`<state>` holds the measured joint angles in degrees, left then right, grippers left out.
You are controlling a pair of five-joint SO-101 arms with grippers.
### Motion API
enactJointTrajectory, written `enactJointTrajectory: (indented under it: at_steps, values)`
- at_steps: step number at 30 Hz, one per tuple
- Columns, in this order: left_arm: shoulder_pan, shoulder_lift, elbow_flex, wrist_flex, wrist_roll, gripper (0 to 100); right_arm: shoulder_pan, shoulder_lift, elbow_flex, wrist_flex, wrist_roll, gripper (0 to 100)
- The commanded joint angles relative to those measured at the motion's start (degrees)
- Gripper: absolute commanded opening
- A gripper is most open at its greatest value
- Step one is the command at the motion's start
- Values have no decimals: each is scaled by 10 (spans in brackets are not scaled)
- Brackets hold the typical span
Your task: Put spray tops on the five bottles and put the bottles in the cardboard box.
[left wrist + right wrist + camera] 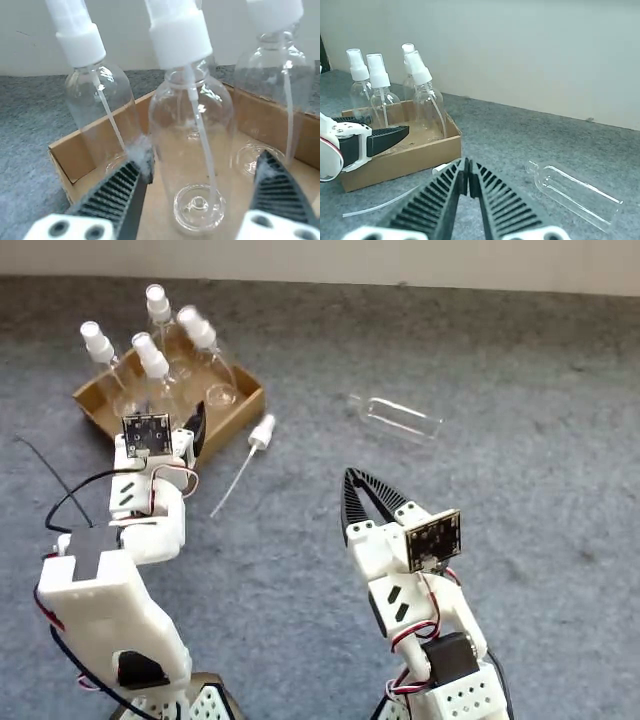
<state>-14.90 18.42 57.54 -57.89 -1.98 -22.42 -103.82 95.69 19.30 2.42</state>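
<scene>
- High view. Cardboard box, far-left on the worktop. It holds four capped bottles, all upright.
- High view. Left pincer, at the box's near wall, over the rim.
- High view. Spray top, loose, just outside the box's near-right wall. Its head is toward the box and its tube trails away toward my arms.
- High view. Uncapped bottle, lying on its side well right of the box. Its long axis runs across, with the neck pointing back at the box.
- High view. Right pincer, closed on nothing, right of the box, nearer me than the lying bottle.
- Left wrist view. My left pincer is spread wide, with one capped bottle standing between the jaws, apparently unclasped. Two more stand behind it inside the box wall.
- Right wrist view. My right pincer's jaws are pressed together and empty. The uncapped bottle lies ahead, on the side away from the box. The spray top lies ahead on the box side.
- Judgement. My right arm is the nearer to the uncapped bottle and my left the nearer to the spray top. The bottle's sideways lie suits a grasp across its body.
</scene>
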Motion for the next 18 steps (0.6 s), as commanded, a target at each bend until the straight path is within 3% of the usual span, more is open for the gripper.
enactJointTrajectory:
  at_steps: [1,6,18]
  values:
    - [1,-73,22,10,-4,291,-3,0,93,2,-1,5]
    - [24,-182,62,135,-4,291,-3,0,93,2,-1,5]
    - [30,-491,68,542,-1,291,-2,0,92,3,-1,5]
